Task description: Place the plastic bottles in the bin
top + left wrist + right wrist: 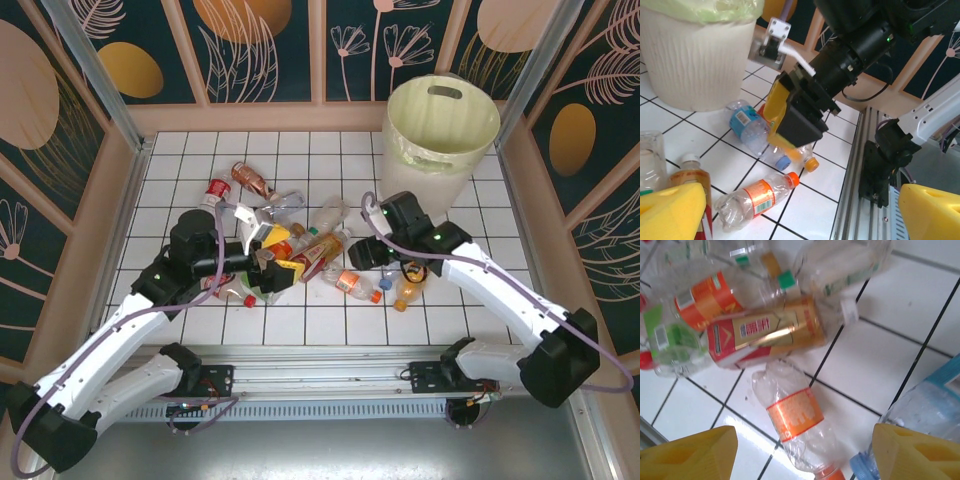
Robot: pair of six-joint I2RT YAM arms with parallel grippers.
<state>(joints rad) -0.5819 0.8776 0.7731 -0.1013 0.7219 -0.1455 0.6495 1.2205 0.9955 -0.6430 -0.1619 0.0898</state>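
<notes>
Roughly a dozen bottles (300, 250) lie in a loose heap on the tiled table (180, 160), close to the arms and well apart from the bin (440, 125) in the far right corner. What shows of the bin's inside holds none, so the task is judged barely begun, with the whole heap left to move. Left gripper (802, 200): fingers spread wide with nothing between them, at the heap's left side. Right gripper (805, 437): likewise spread and empty, its fingers well above an orange-label bottle (792, 415) that lies flat, cap toward the camera, and is probably the next pick. The top view gives heap, bin and both arms in one layout. The left wrist view adds the bin's ribbed wall from the side, a blue-label bottle (747, 127) below the right gripper, and that gripper from outside, well above the tiles. The right wrist view adds label detail, with a red-and-gold bottle (765, 335) just beside the crushed orange-label one's base.
</notes>
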